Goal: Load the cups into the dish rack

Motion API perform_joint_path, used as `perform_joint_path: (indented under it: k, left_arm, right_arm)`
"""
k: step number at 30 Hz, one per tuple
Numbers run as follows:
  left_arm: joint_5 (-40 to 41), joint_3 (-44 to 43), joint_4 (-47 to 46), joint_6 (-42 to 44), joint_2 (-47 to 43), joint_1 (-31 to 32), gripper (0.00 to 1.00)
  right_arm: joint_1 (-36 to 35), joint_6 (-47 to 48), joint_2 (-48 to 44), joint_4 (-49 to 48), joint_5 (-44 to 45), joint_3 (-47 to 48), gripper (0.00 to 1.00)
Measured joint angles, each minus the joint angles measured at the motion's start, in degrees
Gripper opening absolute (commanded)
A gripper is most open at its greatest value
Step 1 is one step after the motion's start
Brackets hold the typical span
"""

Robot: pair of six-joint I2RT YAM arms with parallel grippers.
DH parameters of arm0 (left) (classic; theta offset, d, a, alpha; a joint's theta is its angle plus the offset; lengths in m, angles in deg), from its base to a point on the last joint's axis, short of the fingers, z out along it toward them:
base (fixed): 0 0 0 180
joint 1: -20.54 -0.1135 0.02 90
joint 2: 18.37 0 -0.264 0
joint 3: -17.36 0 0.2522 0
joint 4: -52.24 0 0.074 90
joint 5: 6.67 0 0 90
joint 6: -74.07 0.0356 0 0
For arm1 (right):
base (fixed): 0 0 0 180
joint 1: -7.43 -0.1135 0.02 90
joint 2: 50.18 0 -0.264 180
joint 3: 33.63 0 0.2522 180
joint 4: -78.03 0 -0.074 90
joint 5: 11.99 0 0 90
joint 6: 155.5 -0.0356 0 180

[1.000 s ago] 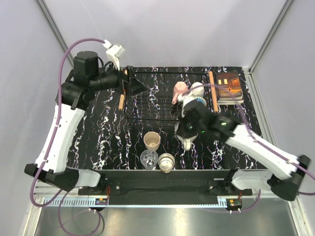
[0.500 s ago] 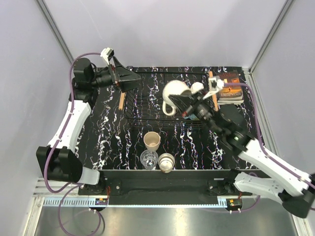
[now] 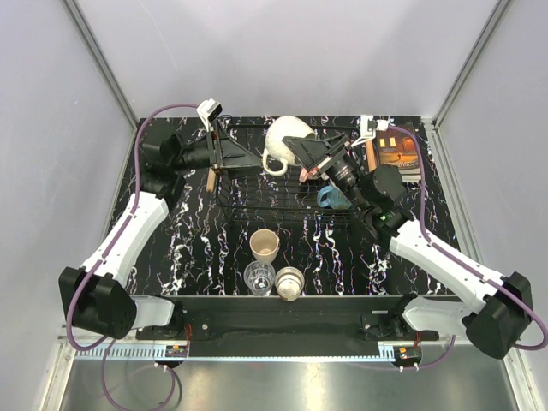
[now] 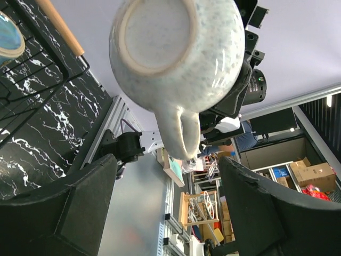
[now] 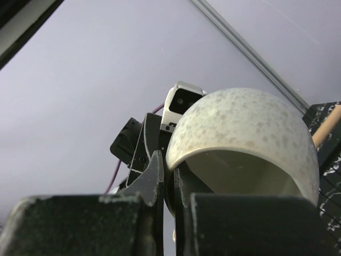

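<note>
A cream speckled mug [image 3: 286, 137] hangs in the air over the back of the black wire dish rack [image 3: 257, 199]. My right gripper [image 3: 302, 153] is shut on its rim [image 5: 178, 152]. In the left wrist view the mug [image 4: 178, 50] shows its base, handle [image 4: 184, 133] pointing down, just ahead of my open left gripper [image 4: 168, 205]. That left gripper [image 3: 249, 158] points right at the mug, not touching it. A blue mug [image 3: 330, 199] lies in the rack. A cream cup [image 3: 265, 245], a glass tumbler [image 3: 259, 277] and another cup [image 3: 289, 282] stand on the table in front.
An orange-brown book [image 3: 399, 154] lies at the back right corner. The rack's wooden handles sit at its left end [image 3: 211, 180] and right end [image 3: 370, 152]. Grey walls close in the back and sides of the black marbled table [image 3: 184, 240].
My right gripper has carried the speckled mug up and to the back left, over the rack. The left gripper has swung right toward it, its jaws narrowing a little.
</note>
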Motion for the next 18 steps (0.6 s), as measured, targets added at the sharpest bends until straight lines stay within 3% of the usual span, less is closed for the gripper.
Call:
perform_joint_path:
  k: [18]
  left_arm:
    - [0.2, 0.0, -8.3, -7.4, 1.4, 2.7, 0.75]
  right_arm:
    - [0.2, -8.0, 10.3, -13.6, -5.3, 0.0, 0.0]
